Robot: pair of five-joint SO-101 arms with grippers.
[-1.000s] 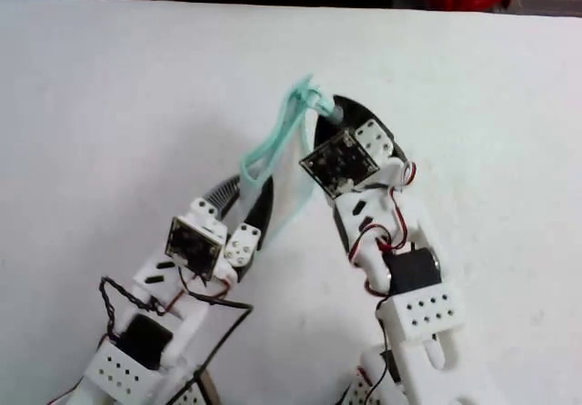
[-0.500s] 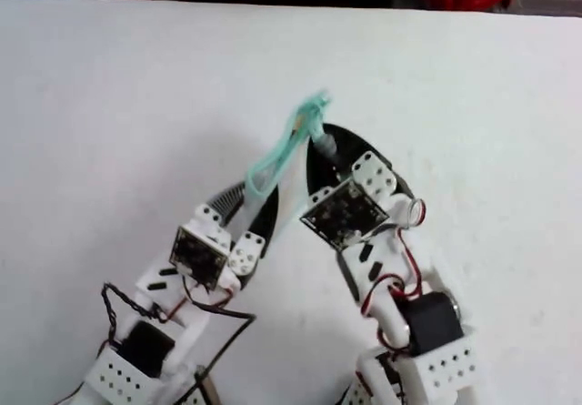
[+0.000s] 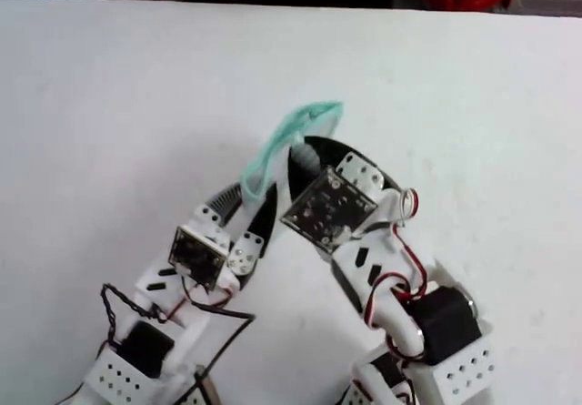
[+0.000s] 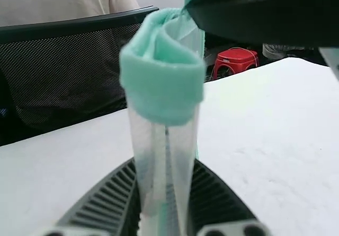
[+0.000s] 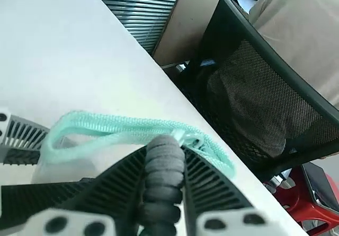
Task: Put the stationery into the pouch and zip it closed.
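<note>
We see the pouch (image 3: 284, 141) – clear-walled, with a teal rim (image 5: 132, 125) – held between the two arms over the white bench (image 3: 109, 105). Through its clear wall in the left wrist view (image 4: 164, 156) there are only thin dark and teal streaks, too blurred for us to name.

From above, the pouch's long axis runs from the left claw (image 3: 247, 203) away towards the far right, and the teal rim ends just past the right claw (image 3: 309, 155).

The left claw (image 4: 164, 168) pinches the pouch's clear lower part between narrow fingers, and the pouch stands up out of it.

The right claw (image 5: 164, 156) grips a dark ribbed cylinder (image 5: 163, 164) – what it is we cannot tell – its end touching the rim.

Both arms come from the near edge and lean inward. A black mesh chair (image 4: 63, 71) stands beyond the bench.
</note>
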